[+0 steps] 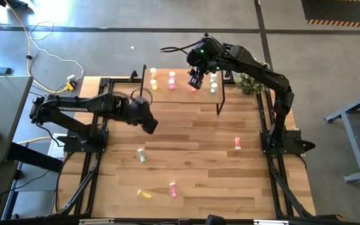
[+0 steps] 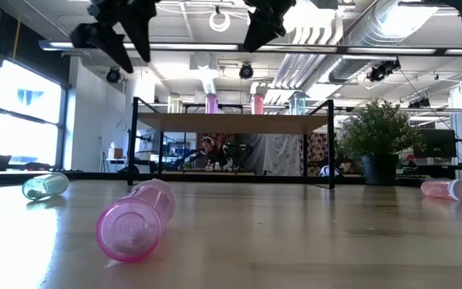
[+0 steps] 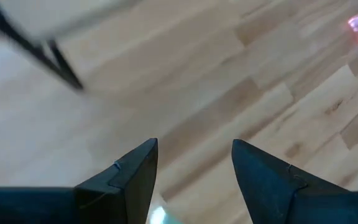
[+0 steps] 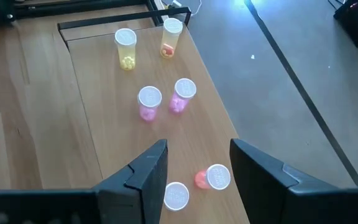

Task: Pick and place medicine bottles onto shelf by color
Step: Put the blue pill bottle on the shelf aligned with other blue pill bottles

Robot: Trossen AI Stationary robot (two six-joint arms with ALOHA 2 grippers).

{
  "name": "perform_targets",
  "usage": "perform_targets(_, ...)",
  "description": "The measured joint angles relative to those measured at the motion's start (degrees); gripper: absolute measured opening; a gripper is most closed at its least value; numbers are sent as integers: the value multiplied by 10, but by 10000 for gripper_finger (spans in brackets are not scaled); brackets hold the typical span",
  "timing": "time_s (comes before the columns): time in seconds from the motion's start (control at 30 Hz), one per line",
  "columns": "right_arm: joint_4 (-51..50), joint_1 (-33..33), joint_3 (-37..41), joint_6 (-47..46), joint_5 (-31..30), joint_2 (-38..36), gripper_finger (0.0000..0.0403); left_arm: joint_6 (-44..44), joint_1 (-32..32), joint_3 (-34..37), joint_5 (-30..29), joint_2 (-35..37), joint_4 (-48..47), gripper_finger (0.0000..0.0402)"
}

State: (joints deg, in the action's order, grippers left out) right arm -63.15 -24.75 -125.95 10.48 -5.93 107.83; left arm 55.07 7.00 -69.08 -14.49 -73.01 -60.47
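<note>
The shelf (image 1: 183, 84), a flat rectangle of pale wood on thin dark metal legs, stands at the upper middle of the high view, at the far edge of the wood-plank table (image 1: 192, 181). On it stand small translucent plastic cylinders with round white caps. In the right wrist view two yellow bottles (image 4: 125, 48) sit at the upper middle, two pink bottles (image 4: 149, 102) at the centre, and a red-orange bottle (image 4: 211, 178) beside another white-capped bottle (image 4: 177, 196) low in the frame, just between the dark fingers.

The right gripper (image 1: 195, 79) hangs above the shelf, its dark wedge-shaped jaws spread apart and holding nothing (image 4: 194, 180).

The left gripper (image 1: 147, 122) is left of centre in the high view, above bare planks, motion-blurred. In the left wrist view its two pointed matte-black jaws are spread wide and empty (image 3: 194, 180), with smooth blond grain beneath.

Other bottles lie on their sides on the table: a pale green bottle (image 1: 142, 155) at the lower left, a yellow bottle (image 1: 144, 194) and a pink bottle (image 1: 173, 189) near the bottom edge, and a red-orange bottle (image 1: 237, 144) at the right. In the low view the pink one (image 2: 135, 221) lies closest, its round ribbed base facing the camera, glossy and see-through
</note>
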Motion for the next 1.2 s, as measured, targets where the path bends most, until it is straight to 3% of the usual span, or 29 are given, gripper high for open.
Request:
perform_targets(0.3, -7, 0, 0, 14, 1, 0, 165, 246, -138, 0, -43, -10, -63, 195)
perform_targets(0.53, -11, 0, 0, 25, 1, 0, 165, 362, -213, 0, -47, -35, -73, 195)
perform_targets(0.83, -13, 0, 0, 36, 1, 0, 165, 505, -258, 0, -3, -104, -81, 207)
perform_targets(1.2, -13, 0, 0, 53, 1, 0, 165, 642, -274, 0, 10, -203, -102, 203)
